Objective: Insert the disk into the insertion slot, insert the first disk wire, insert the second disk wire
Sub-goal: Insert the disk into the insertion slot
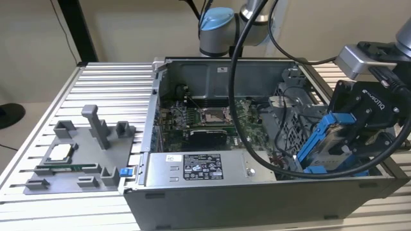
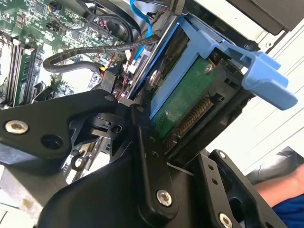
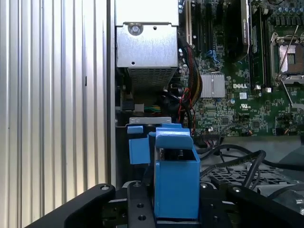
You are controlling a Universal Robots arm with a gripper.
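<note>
Here, gripper (image 1: 353,142) clamping disk (image 1: 324,139) edge-on, insertion slot (image 1: 289,122) partly behind cable (image 1: 235,96).

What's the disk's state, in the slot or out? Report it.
Out. The claw holds the disk tilted above the case, beside the insertion slot, not seated in it.

The power-supply box's label (image 1: 202,167) carries print too small to read.

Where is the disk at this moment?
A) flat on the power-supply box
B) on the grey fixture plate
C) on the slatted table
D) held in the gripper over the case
D: the gripper clamps the disk in its blue carrier, tilted above the open case.
</note>
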